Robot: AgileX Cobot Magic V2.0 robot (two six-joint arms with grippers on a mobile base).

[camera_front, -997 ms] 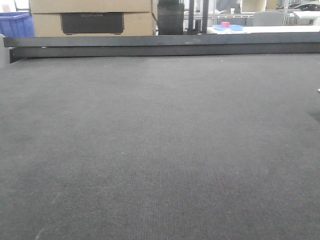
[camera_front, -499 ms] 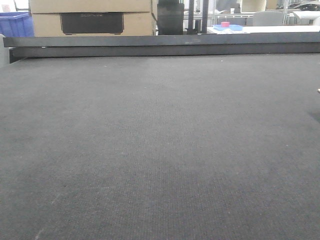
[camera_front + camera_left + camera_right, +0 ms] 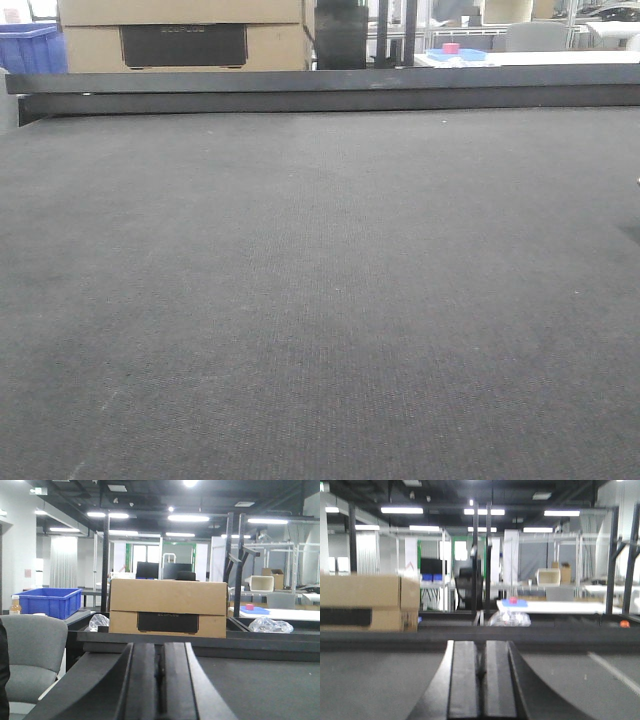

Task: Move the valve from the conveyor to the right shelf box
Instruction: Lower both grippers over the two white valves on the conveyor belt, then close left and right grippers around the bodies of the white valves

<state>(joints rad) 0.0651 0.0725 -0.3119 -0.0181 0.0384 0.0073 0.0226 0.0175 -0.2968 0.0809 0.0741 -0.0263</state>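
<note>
The conveyor is a wide dark grey woven belt that fills the front view, edged at the back by a dark metal rail. No valve shows on it in any view. The right shelf box is out of view. My left gripper is shut and empty, held low over the belt and pointing at the rail. My right gripper is shut and empty too, also low over the belt. Neither gripper shows in the front view.
A cardboard box with a dark label stands behind the rail; it also shows in the front view. A blue bin and a grey chair are at the left. A white table with a blue tray stands beyond.
</note>
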